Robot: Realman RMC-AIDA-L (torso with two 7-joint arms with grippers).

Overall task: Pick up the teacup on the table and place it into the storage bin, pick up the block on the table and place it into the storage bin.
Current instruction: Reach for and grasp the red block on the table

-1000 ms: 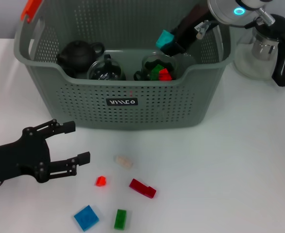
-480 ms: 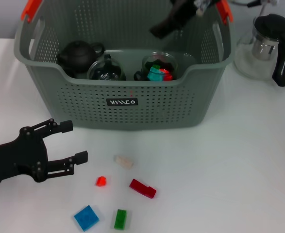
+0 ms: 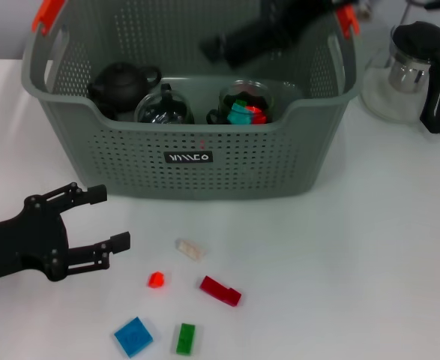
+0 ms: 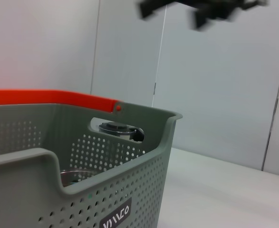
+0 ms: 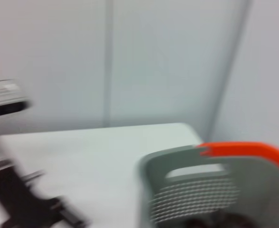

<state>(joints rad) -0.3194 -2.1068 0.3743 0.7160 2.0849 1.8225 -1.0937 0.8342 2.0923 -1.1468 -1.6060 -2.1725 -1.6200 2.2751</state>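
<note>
My left gripper (image 3: 103, 217) hangs low with its black fingers spread and empty, the grey-green perforated plastic storage bin (image 3: 205, 150) just ahead of it. My right gripper (image 3: 227, 46) is a blur high over the bin, its fingers open. The small red block (image 3: 156, 280) lies nearest my left fingers, so I'd settle straight down over it before closing. Only the head view shows the loose blocks; the left wrist view catches the bin's wall and orange-red handle (image 4: 49, 97).

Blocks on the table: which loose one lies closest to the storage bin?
The pale cream block; it lies nearest the storage bin, while the small red, dark red, green and blue blocks lie farther off.
</note>
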